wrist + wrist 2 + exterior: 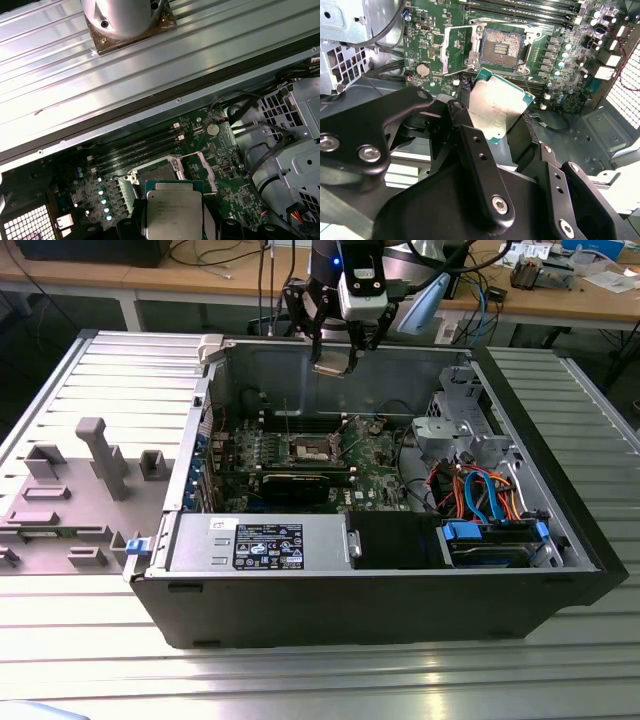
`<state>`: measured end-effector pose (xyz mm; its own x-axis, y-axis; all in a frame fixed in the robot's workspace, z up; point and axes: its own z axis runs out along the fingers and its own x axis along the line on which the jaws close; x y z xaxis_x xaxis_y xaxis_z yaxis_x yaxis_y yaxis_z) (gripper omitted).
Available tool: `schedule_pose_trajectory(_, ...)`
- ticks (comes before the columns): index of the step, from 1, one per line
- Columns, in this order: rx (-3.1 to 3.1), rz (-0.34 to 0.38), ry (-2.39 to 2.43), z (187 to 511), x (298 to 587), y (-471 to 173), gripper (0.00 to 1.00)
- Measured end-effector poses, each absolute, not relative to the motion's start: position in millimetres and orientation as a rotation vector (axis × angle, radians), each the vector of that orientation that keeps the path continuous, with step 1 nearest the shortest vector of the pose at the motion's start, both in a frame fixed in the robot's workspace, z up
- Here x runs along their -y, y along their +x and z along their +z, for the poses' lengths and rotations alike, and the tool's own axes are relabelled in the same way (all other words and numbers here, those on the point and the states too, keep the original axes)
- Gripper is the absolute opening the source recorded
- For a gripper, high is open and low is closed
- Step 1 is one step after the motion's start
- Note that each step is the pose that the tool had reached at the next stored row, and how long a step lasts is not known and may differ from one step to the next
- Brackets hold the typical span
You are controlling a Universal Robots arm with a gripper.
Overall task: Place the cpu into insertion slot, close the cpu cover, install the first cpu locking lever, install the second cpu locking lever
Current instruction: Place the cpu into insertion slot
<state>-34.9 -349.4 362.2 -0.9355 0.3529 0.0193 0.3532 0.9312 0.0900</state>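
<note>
Gripper (334, 360) is clenched on the cpu (497, 107), carrying it well above the insertion slot (501, 44), near the case's (560, 510) far wall. The cpu cover (457, 50) stands swung open, so the slot is exposed for seating.

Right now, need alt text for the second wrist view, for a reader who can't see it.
The gripper holds the cpu by its edges, silver top tilted toward the camera, above a green motherboard. Beyond it, the insertion slot lies bare, with the cpu cover standing open beside it.
</note>
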Motion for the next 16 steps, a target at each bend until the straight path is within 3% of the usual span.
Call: schedule_pose_trajectory(16,3.072,-0.145,-0.638,362.1,349.4,-34.9,0.54)
